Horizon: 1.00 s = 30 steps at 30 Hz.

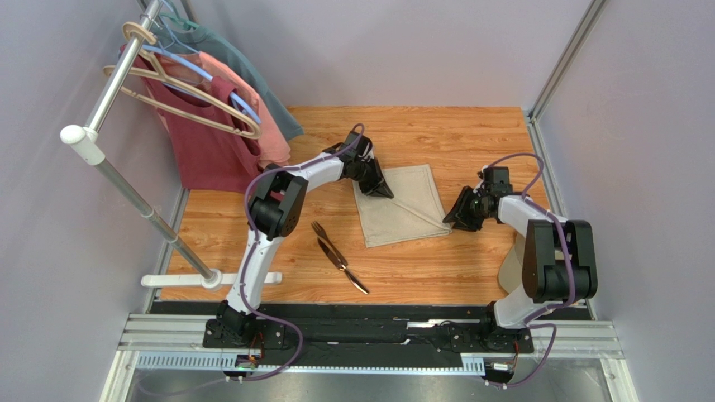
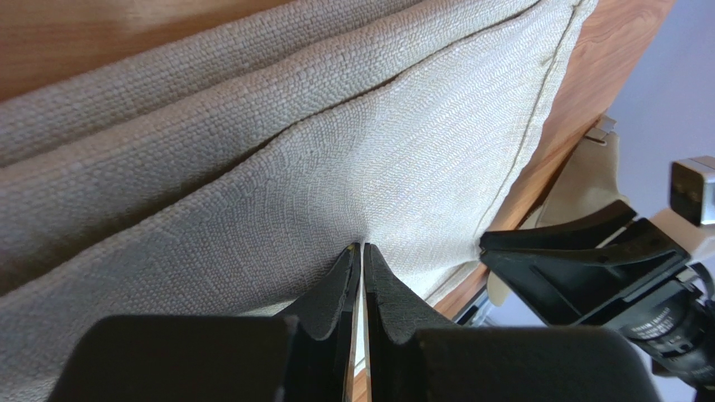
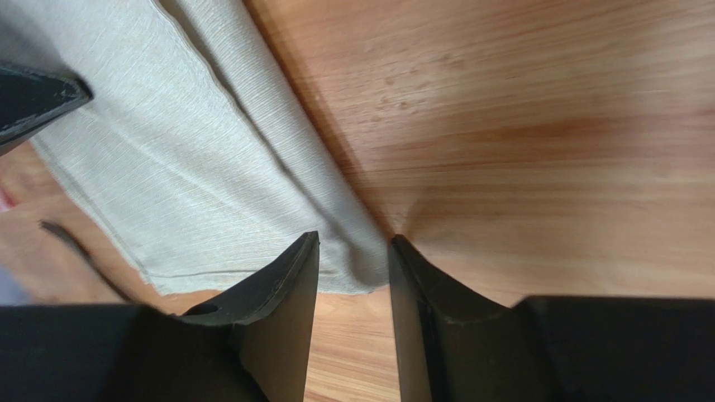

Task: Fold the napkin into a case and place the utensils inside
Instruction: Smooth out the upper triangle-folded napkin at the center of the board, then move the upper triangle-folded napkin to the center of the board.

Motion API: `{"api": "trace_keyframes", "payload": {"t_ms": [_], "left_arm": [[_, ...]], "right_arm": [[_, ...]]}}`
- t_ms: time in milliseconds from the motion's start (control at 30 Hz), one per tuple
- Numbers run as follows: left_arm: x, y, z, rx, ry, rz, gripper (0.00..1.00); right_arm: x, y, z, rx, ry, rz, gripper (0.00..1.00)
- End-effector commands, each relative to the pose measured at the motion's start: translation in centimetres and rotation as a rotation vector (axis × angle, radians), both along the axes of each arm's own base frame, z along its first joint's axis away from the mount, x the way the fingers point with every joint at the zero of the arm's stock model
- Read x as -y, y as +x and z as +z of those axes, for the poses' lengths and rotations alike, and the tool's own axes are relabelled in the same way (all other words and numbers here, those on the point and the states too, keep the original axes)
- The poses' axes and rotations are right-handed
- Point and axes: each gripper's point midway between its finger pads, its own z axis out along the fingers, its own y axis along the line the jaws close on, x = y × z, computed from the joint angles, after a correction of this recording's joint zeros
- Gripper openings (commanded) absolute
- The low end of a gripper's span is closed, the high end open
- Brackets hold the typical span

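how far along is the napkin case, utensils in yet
Early on. Done: the napkin lies on the table with one layer folded over. In hand: the left hand is pinched on its left side; the right hand stands open at its right corner. Left: finish the folding, then put in the fork and knife, both lying beside it.

No text, label, brand, number or sign can be read in any of the three views. The left wrist view shows only some small pale print [image 2: 660, 325] on the black body of the right pincer [image 2: 495, 249], and it is too small and blurred to read.
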Motion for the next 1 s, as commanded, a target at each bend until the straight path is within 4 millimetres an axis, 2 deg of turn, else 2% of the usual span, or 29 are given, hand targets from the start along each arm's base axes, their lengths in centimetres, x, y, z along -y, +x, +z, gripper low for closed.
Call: {"api": "trace_keyframes", "payload": {"t_ms": [0, 67, 100, 133, 167, 200, 233, 267, 300, 333, 367, 400, 467, 500, 533, 567, 600, 667, 733, 767, 833, 867, 933, 967], "left_arm": [[1.5, -1.9, 2.4, 0.042, -0.018, -0.051, 0.13], [2.2, -2.5, 4.0, 0.063, -0.045, -0.061, 0.13], [2.2, -2.9, 6.0, 0.098, -0.059, -0.067, 0.13], [1.8, -2.7, 6.8, 0.137, -0.045, -0.062, 0.15], [1.3, -2.4, 7.8, 0.169, -0.033, -0.059, 0.17], [0.2, -1.5, 10.9, 0.239, -0.038, -0.041, 0.20], [-1.1, -0.9, 11.6, 0.275, 0.002, -0.029, 0.26], [-2.8, 0.3, 12.9, 0.302, 0.004, 0.005, 0.29], [-3.8, 0.3, 15.3, 0.333, -0.015, 0.012, 0.30], [-4.7, 0.5, 16.3, 0.356, -0.016, 0.011, 0.32], [-6.1, 1.0, 16.9, 0.367, -0.007, 0.028, 0.32], [-7.1, 0.5, 18.4, 0.396, 0.007, 0.035, 0.33], [-8.4, -0.1, 18.5, 0.438, 0.054, 0.012, 0.34], [-8.9, -0.7, 18.9, 0.451, 0.067, 0.004, 0.34], [-9.2, -1.0, 18.7, 0.464, 0.080, -0.013, 0.34], [-9.6, -1.7, 17.3, 0.438, 0.098, -0.022, 0.34], [-9.8, -2.0, 17.1, 0.442, 0.106, -0.026, 0.34], [-10.2, -2.9, 15.4, 0.412, 0.118, -0.033, 0.33], [-10.4, -3.2, 15.1, 0.422, 0.119, -0.033, 0.33], [-10.6, -3.5, 14.6, 0.413, 0.122, -0.037, 0.33], [-10.5, -3.8, 14.4, 0.410, 0.118, -0.047, 0.32], [-10.3, -4.1, 14.3, 0.408, 0.116, -0.054, 0.32], [-10.0, -4.3, 14.1, 0.403, 0.119, -0.058, 0.32], [-9.5, -4.5, 13.8, 0.401, 0.121, -0.070, 0.32]], "right_arm": [[3.3, 0.8, 3.7, 0.060, -0.320, -0.017, 0.41], [2.2, 2.1, 7.1, 0.140, -0.339, 0.013, 0.46], [0.5, 1.6, 7.7, 0.139, -0.327, 0.058, 0.47], [-0.8, 1.7, 8.5, 0.158, -0.303, 0.082, 0.49], [-3.1, 1.8, 9.2, 0.189, -0.262, 0.126, 0.50], [-5.3, 1.5, 9.5, 0.188, -0.174, 0.139, 0.51], [-6.7, 1.4, 9.4, 0.192, -0.131, 0.151, 0.52], [-8.9, 1.4, 8.8, 0.198, -0.091, 0.176, 0.52], [-10.1, 1.2, 8.5, 0.181, -0.055, 0.167, 0.52], [-11.0, 1.2, 7.9, 0.172, -0.052, 0.174, 0.52], [-12.9, 0.7, 6.9, 0.166, -0.060, 0.217, 0.52], [-13.4, 1.0, 6.3, 0.173, -0.096, 0.218, 0.51], [-15.0, 0.5, 5.1, 0.167, -0.147, 0.268, 0.45], [-15.2, 0.6, 3.8, 0.136, -0.184, 0.281, 0.42], [-14.9, 0.4, 2.9, 0.118, -0.220, 0.293, 0.38], [-14.7, 0.0, 2.1, 0.097, -0.247, 0.303, 0.35], [-13.8, 0.0, 1.3, 0.090, -0.287, 0.291, 0.33], [-11.2, -0.8, -0.4, 0.057, -0.385, 0.284, 0.29], [-8.5, -1.5, -1.8, 0.017, -0.466, 0.265, 0.29], [-6.3, -1.5, -2.2, -0.010, -0.500, 0.233, 0.28], [-3.7, -1.5, -2.7, -0.044, -0.529, 0.188, 0.29], [-1.5, -1.2, -3.0, -0.080, -0.536, 0.136, 0.29], [0.7, -0.1, -2.7, -0.093, -0.564, 0.100, 0.29], [2.3, 1.6, -2.1, -0.092, -0.580, 0.053, 0.30]]}}
